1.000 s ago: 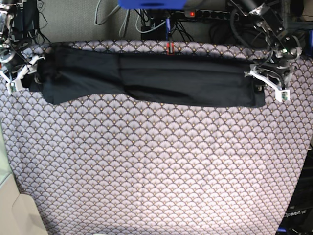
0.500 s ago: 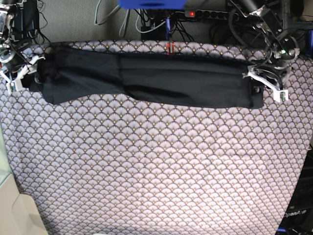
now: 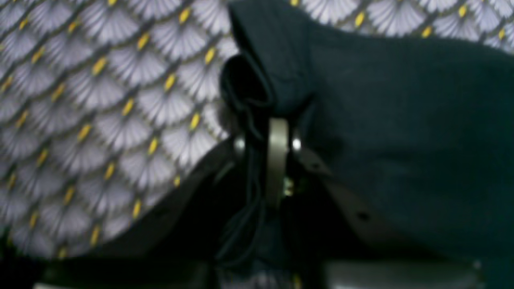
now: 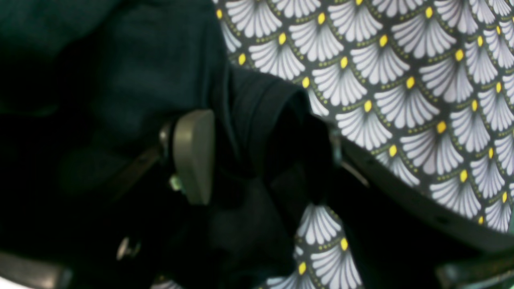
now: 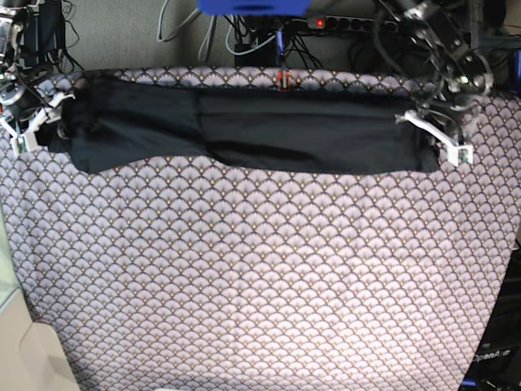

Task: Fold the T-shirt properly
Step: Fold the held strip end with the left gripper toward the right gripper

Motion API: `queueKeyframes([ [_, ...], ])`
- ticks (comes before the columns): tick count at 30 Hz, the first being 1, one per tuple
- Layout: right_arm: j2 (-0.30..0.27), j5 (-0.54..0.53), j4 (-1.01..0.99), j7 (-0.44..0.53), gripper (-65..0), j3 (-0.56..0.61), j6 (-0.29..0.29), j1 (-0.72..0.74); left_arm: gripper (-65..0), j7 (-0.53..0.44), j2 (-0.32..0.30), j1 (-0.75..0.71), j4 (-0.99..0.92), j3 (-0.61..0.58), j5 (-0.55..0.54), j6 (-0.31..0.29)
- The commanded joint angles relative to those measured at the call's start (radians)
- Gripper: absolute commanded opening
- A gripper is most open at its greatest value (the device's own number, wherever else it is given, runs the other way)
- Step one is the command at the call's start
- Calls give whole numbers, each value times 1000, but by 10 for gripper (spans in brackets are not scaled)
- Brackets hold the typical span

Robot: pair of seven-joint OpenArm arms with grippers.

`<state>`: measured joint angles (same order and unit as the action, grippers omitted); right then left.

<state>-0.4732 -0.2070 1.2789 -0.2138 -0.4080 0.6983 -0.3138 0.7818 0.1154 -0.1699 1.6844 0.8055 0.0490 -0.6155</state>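
The scallop-patterned worktop (image 5: 260,269) lay bare nearest me. At its far edge the black T-shirt (image 5: 244,130) stretched as a long folded band. My left fingers (image 3: 277,160) pinched one end, my right fingers (image 4: 192,156) stood open at the other.

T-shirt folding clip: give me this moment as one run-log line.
T-shirt: long folded band across far tablecloth | left tool: shut on T-shirt end | right tool: open at opposite end | stage: one end gripped
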Motion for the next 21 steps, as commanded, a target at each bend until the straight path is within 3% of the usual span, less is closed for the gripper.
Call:
queueKeyframes([
  [1,-20,-6,14,11,-289,-4,0,0,-650,-28,-1,7,76,-34,-21,-10],
  [4,-20,-6,14,11,-289,-4,0,0,-650,-26,0,-33,193,-148,-19,-5],
  [7,-20,-6,14,11,-289,-4,0,0,-650,37,0,-55,257,-246,-19,1],
  [12,-20,-6,14,11,-289,-4,0,0,-650,118,0,-58,276,-395,-27,1],
  [21,-20,-4,12,9,-289,-4,0,0,-650,126,40,-63,271,-578,-18,4],
])
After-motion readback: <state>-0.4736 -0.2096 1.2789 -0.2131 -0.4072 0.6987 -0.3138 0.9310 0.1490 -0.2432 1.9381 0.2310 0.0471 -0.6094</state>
